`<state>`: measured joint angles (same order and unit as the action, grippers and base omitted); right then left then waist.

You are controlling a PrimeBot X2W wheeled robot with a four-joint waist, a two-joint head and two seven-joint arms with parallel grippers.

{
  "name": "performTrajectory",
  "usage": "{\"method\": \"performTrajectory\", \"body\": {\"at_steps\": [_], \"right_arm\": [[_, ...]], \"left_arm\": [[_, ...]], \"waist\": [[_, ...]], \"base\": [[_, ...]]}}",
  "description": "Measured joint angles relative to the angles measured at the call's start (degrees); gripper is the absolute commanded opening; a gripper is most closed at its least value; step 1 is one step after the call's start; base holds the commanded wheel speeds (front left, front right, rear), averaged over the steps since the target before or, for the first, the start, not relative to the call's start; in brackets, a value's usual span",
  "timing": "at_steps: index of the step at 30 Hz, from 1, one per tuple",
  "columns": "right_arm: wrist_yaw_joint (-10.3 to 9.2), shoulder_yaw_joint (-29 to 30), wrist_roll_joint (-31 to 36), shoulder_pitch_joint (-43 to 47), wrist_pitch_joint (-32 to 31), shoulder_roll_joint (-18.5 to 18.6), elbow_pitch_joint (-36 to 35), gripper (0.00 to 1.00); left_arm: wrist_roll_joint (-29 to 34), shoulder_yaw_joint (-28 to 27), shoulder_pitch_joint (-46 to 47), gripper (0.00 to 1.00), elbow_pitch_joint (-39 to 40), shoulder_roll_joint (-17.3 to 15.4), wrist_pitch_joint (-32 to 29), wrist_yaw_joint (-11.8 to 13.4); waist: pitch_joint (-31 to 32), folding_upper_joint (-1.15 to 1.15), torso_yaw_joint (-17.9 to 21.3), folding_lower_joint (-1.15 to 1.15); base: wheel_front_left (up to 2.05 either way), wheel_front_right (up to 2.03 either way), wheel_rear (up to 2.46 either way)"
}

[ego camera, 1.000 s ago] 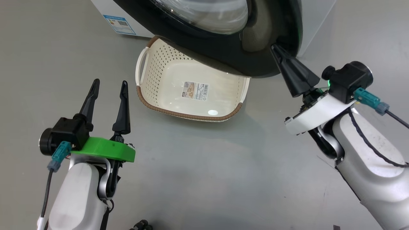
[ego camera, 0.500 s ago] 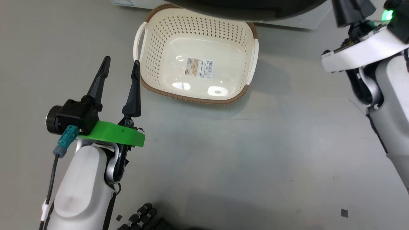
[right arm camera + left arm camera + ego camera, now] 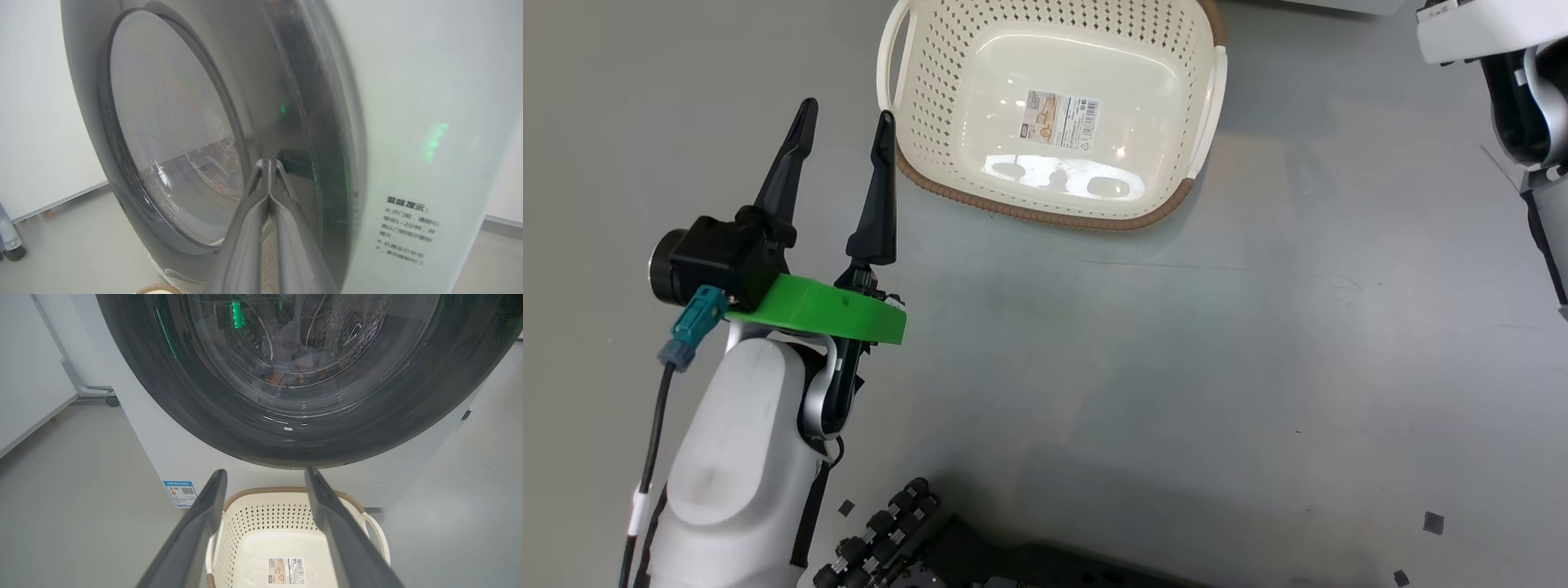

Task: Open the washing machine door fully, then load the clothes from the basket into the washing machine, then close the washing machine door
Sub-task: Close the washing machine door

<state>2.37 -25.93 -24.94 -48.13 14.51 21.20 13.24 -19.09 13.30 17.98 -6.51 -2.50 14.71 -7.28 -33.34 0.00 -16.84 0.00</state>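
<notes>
The basket (image 3: 1054,216) stands on the floor at the top middle, with only a paper label on its bottom. My left gripper (image 3: 843,131) is open, its right fingertip beside the basket's near left corner. In the left wrist view the washing machine door (image 3: 212,412), black-rimmed with bulging glass, faces me above the basket (image 3: 253,514) on the white washing machine (image 3: 184,465). My right gripper (image 3: 269,164) is shut, its tips at a dark recess in the door's rim (image 3: 298,122). A dim blue-brown patch shows behind the glass; I cannot tell whether it is the clothes.
Grey floor lies all around the basket. My right forearm (image 3: 1515,73) sits at the top right of the head view. The robot's dark base (image 3: 915,547) is at the bottom edge. A white panel on castors (image 3: 36,396) stands left of the machine.
The head camera has tipped downward: the door and the right gripper have left its view at the top. The left gripper stays open beside the basket.
</notes>
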Motion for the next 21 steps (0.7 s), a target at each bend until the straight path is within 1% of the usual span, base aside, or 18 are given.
{"method": "performTrajectory", "body": {"at_steps": [8, 14, 18, 21], "right_arm": [[0.12, 1.25, 0.62, -2.68, 0.02, -1.2, 1.97, 0.0], [1.1, 1.32, 1.38, -4.36, 0.07, -1.52, 2.78, 0.0], [1.2, 1.51, 1.44, -4.58, 0.48, -2.05, 3.32, 0.0], [1.93, 1.48, 1.52, -4.78, 0.48, -2.32, 3.87, 0.0]], "left_arm": [[-0.16, 1.4, 0.8, 1.0, -0.46, 0.2, 0.0, 0.0], [-0.16, 1.63, 1.92, 1.0, -0.47, 0.29, 0.0, 0.0], [-0.18, 1.65, 2.25, 1.0, -0.58, 0.38, 0.0, -0.01], [-0.18, 1.47, 2.3, 1.0, -0.7, 0.41, 0.0, 0.0]], "waist": [[-1.23, 0.0, -0.88, 0.0], [-1.92, 0.0, -0.93, 0.0], [-2.13, 0.0, -0.78, 0.0], [-2.11, 0.0, -0.56, 0.0]], "base": [[0.0, 0.0, 0.0], [0.0, 0.0, 0.0], [0.0, 0.0, 0.0], [0.0, 0.0, 0.0]]}}
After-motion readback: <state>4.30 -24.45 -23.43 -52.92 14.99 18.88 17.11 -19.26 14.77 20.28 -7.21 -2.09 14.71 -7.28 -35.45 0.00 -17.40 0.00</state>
